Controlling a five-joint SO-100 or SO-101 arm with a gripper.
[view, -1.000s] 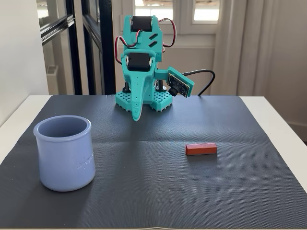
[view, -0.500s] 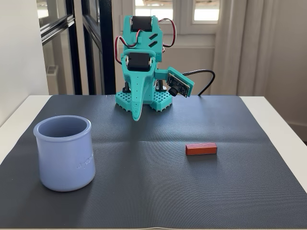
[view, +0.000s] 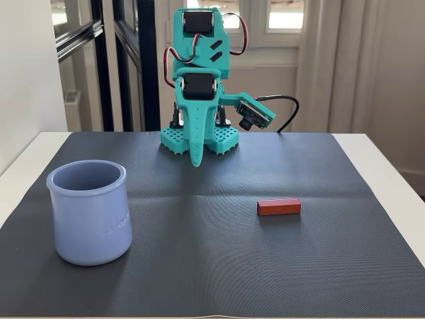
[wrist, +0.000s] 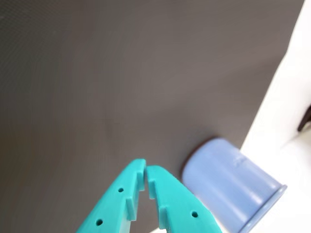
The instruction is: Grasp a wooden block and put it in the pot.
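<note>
The red-brown wooden block (view: 279, 207) lies flat on the dark mat, right of centre in the fixed view; it is out of the wrist view. The pale lavender-blue pot (view: 88, 212) stands upright at the mat's front left, and its wall and rim show at the lower right of the wrist view (wrist: 233, 187). My teal gripper (view: 196, 161) hangs folded at the arm's base at the back of the mat, tips pointing down, far from both block and pot. In the wrist view the gripper (wrist: 146, 171) has its fingertips touching and holds nothing.
The dark textured mat (view: 212, 266) covers most of a white table (view: 392, 166). The arm's base (view: 198, 139) stands at the mat's back edge with a cable trailing to the right. Windows and a wall lie behind the table.
</note>
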